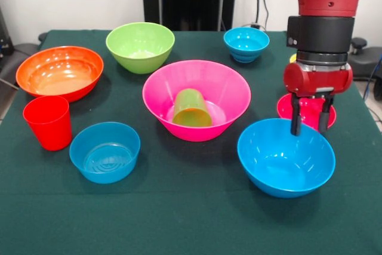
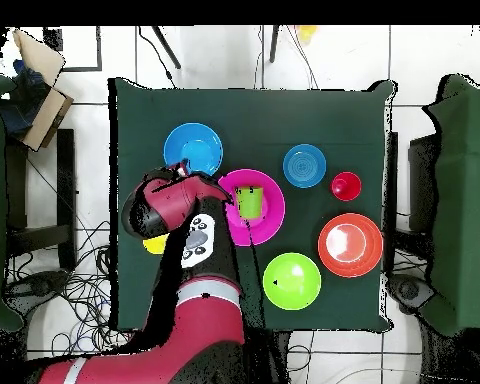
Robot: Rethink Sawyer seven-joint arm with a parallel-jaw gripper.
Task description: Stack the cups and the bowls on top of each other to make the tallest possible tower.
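My gripper [image 1: 310, 125] is open and empty, with its fingertips just above the far rim of the large blue bowl [image 1: 286, 158] at the front right. The small magenta-red bowl [image 1: 306, 110] sits right behind it. The biggest pink bowl [image 1: 197, 88] stands mid-table with the green cup [image 1: 191, 108] lying tilted inside it. The red cup [image 1: 48, 122] stands upright at the left, next to the small translucent blue bowl [image 1: 105, 151]. The orange bowl [image 1: 59, 73], lime green bowl [image 1: 140, 46] and small cyan bowl [image 1: 246, 43] sit further back. The yellow cup [image 2: 156, 244] is mostly hidden behind the arm.
All bowls stand apart on the dark green table [image 1: 191, 219]. The red arm [image 2: 189, 235] covers the table's robot-side corner in the overhead view. Chairs and a box [image 2: 39, 75] stand beyond the table's edges.
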